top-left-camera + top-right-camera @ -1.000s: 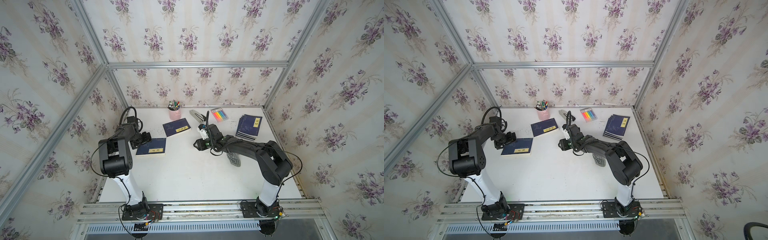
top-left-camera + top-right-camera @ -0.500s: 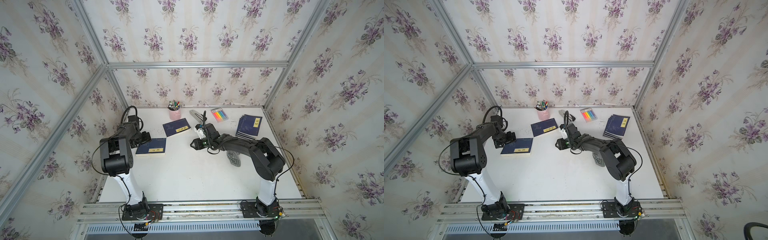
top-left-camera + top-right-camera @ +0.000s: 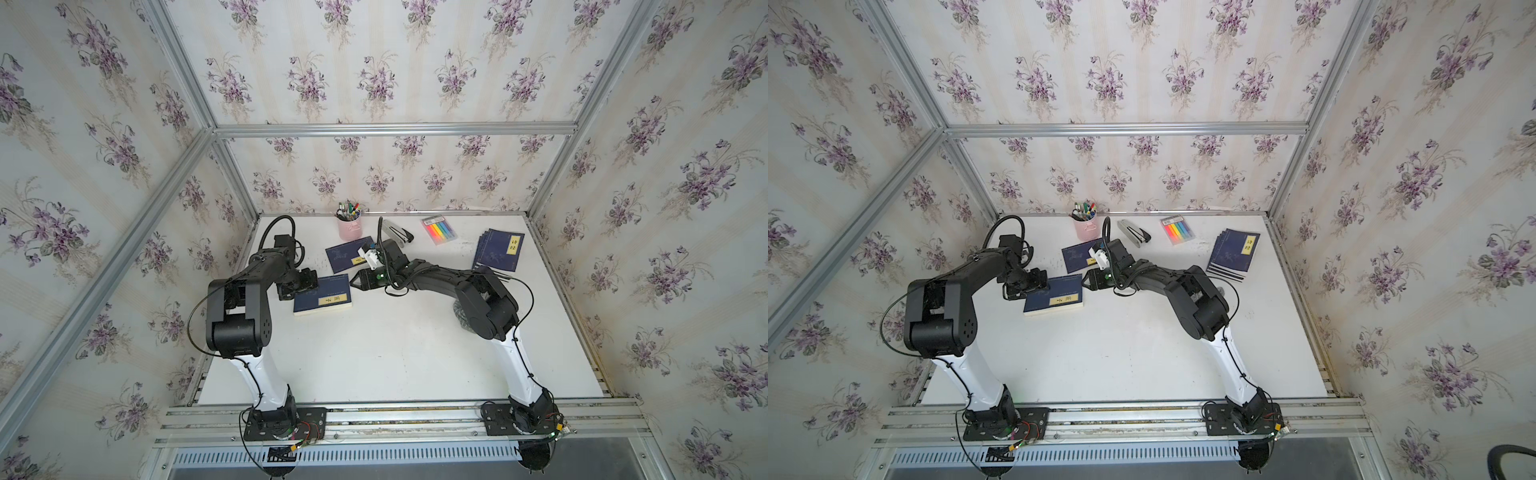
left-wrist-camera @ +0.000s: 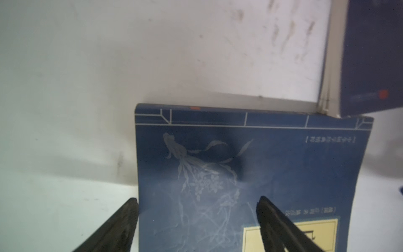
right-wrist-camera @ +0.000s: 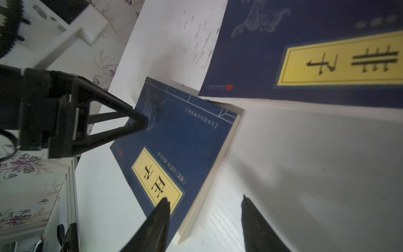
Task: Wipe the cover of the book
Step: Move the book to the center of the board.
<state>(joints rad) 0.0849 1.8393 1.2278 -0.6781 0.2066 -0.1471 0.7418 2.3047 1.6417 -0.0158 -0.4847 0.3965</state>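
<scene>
the left tool is spread wide and grasps nothing. one finger hangs just off the edge of the book, the other over its blue cover. in the right wrist view its tip seems to rest on the cover near a corner, as if to pin it down. the right tool is part open and empty too, one finger over the yellow label and the other over bare worktop.

the book lies flat on the worktop between the two tools, its long axis running side to side. the left tool is at its left end and the right tool just off its far right corner, so the left arm is the nearer. a second book lies just behind, touching or nearly so.

the left arm is folded, elbow raised, forearm dipping to the book. the right arm lies low and stretched across the worktop, wrist rolled on its side.

neither tool carries a cloth, so i judge wiping not yet begun.
</scene>
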